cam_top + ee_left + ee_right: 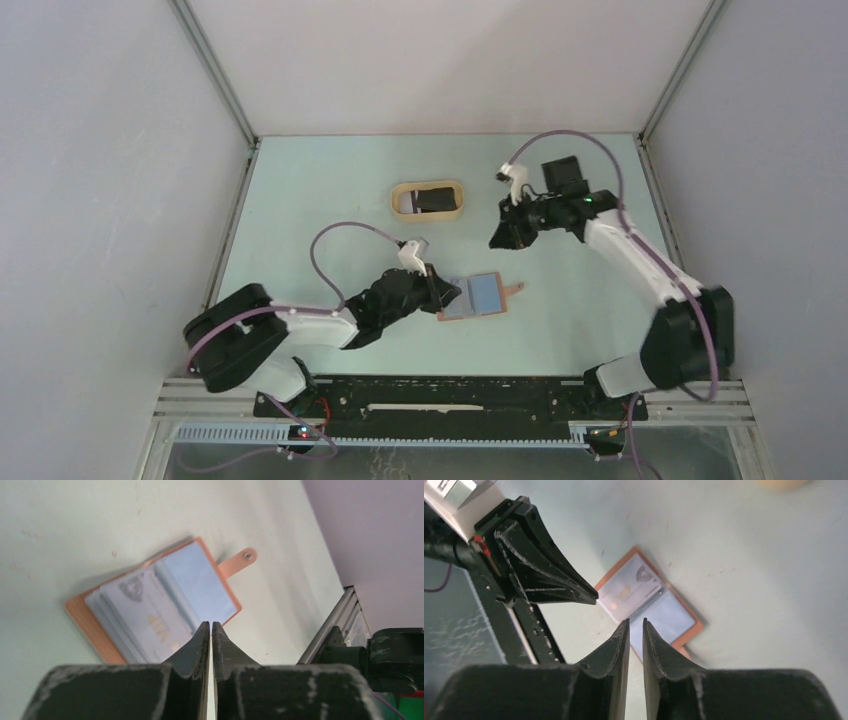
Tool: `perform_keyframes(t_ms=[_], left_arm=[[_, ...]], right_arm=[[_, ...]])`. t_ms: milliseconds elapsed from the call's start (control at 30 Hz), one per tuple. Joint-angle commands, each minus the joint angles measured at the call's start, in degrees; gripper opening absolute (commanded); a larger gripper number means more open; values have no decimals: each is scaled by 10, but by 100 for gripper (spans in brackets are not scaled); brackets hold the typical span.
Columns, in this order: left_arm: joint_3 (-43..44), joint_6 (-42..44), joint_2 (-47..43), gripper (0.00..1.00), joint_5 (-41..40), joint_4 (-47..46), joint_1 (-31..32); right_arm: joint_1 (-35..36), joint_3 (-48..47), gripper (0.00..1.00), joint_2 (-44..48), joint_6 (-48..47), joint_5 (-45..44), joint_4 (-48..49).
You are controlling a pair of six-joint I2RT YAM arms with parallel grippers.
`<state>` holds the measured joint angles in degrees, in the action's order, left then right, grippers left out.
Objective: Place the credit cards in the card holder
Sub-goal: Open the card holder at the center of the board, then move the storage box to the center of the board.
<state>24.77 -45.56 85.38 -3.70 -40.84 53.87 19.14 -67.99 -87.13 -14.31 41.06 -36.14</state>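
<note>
Left wrist view shows the left end effector [210, 625] with its two dark fingers pressed all but together, only a hairline slit between them and nothing visible in it. Its tips hang just over the near edge of the card holder [160, 600]. The card holder lies open and flat on the pale green worktop [75, 520], its orange-brown cover down and its pale blue inside up. Its clear sleeves [135, 615] are fanned on one half, and a pale card with gold lettering shows through them. The snap tab [239, 561] sticks out from the far edge. In the right wrist view the right end effector [635, 622] has its fingers slightly parted, a narrow gap between the tips and nothing in it. It is raised above the worktop and pointing toward the open card holder, with the left end effector's fingers reaching in from the upper left. From the top external view the right end effector sits up and to the right of the card holder, clear of it. Farther back, a dark credit card [435, 200] lies inside a tan oval tray [400, 190], well apart from both arms.
</note>
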Motion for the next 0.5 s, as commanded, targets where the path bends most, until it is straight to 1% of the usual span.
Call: perform_keyframes(t_ms=[0, 33, 100, 133, 167, 200, 233, 300, 367, 400, 467], left_arm=[[4, 102, -119, 10, -38, 44, -3], [9, 124, -146, 11, -50, 70, -3], [24, 167, -200, 15, -82, 127, -3], [32, 192, -222, 18, -96, 151, -3], [38, 213, -244, 25, -121, 171, -4], [45, 229, -262, 33, -142, 186, -4], [48, 243, -276, 45, -160, 197, -7], [53, 262, -299, 68, -187, 204, -16], [58, 269, -311, 93, -185, 199, -42], [64, 268, -310, 99, -176, 198, -61], [85, 252, -296, 100, -124, 199, -114]], right_arm=[[-22, 10, 25, 124, -93, 10, -5], [-23, 13, 27, 153, -108, 3, -3], [-24, 23, 36, 201, -121, -18, 17], [-25, 25, 46, 218, -132, -20, 22], [-26, 25, 59, 229, -135, -21, 25], [-27, 25, 74, 235, -132, -19, 27], [-28, 23, 81, 235, -133, -9, 29], [-29, 2, 88, 218, -126, 28, 15], [-29, -28, 89, 182, -122, 89, -6], [-29, -47, 89, 159, -112, 114, -11], [-22, -96, 87, 98, -68, 125, -4]])
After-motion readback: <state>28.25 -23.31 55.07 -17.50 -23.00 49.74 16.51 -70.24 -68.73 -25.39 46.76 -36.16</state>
